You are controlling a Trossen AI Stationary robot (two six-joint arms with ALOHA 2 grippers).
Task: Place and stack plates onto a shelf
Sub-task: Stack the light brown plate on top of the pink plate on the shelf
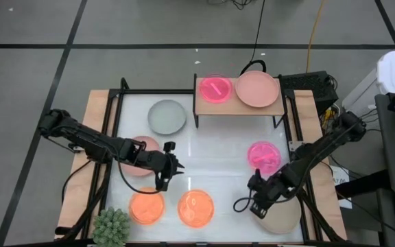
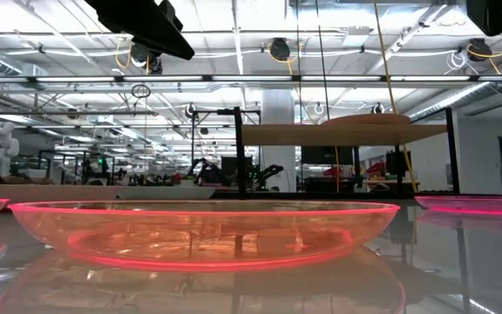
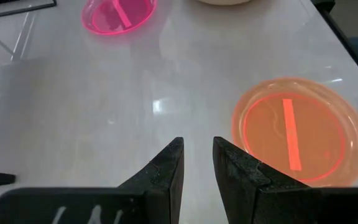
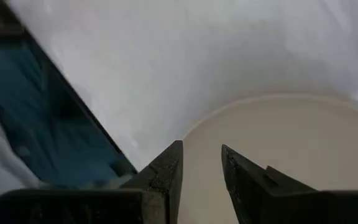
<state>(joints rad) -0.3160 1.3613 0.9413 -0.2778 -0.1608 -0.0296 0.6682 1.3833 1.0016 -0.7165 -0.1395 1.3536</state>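
Note:
The shelf [image 1: 239,107] stands at the far middle with a magenta plate [image 1: 215,89] and a dusty-pink plate [image 1: 257,89] side by side on it. On the table lie a grey-green plate [image 1: 166,116], a dusty-pink plate [image 1: 137,162], two orange plates [image 1: 147,206] [image 1: 195,208], a magenta plate [image 1: 263,155] and a beige plate [image 1: 283,219]. My left gripper [image 1: 166,182] [image 3: 197,143] hangs above the table behind the two orange plates [image 3: 297,130], narrowly open with nothing between its fingers. My right gripper [image 1: 256,206] [image 4: 202,149] hovers over the beige plate's rim [image 4: 229,109], narrowly open, holding nothing.
A spiky green plant [image 1: 112,228] stands at the near left corner. The table's wooden edges [image 1: 94,137] run along both sides, with black frame rails inside them. In the low view an orange plate [image 2: 203,231] fills the foreground before the shelf [image 2: 342,133].

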